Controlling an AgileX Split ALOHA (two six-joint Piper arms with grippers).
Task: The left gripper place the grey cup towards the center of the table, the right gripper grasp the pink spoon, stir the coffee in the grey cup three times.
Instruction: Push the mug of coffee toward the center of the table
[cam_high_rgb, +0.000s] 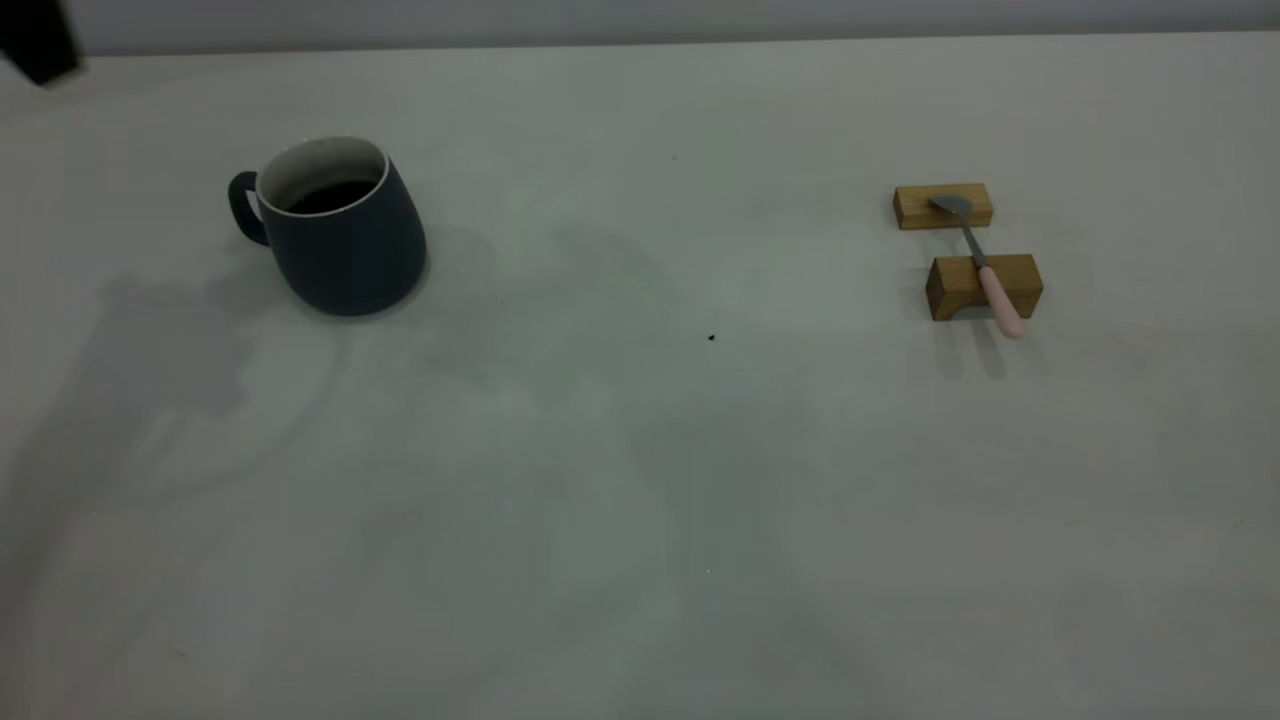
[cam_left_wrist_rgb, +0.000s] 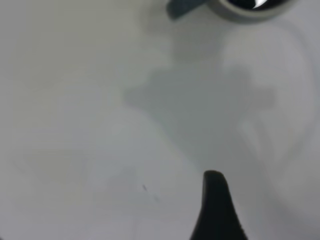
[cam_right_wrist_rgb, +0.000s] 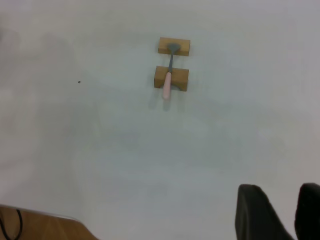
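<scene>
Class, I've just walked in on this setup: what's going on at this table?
Nothing is being handled yet. The cup, with coffee in it, stands at the table's left. The spoon lies across two wooden blocks at the right. The right gripper hangs apart from the spoon, jaws open; the left gripper hovers short of the cup.

Grey cup (cam_high_rgb: 345, 235) stood upright at tabletop (cam_high_rgb: 640, 480) left, holding coffee (cam_high_rgb: 330, 196). Pink spoon (cam_high_rgb: 985, 265) lay across two blocks (cam_high_rgb: 983, 285), right.
</scene>
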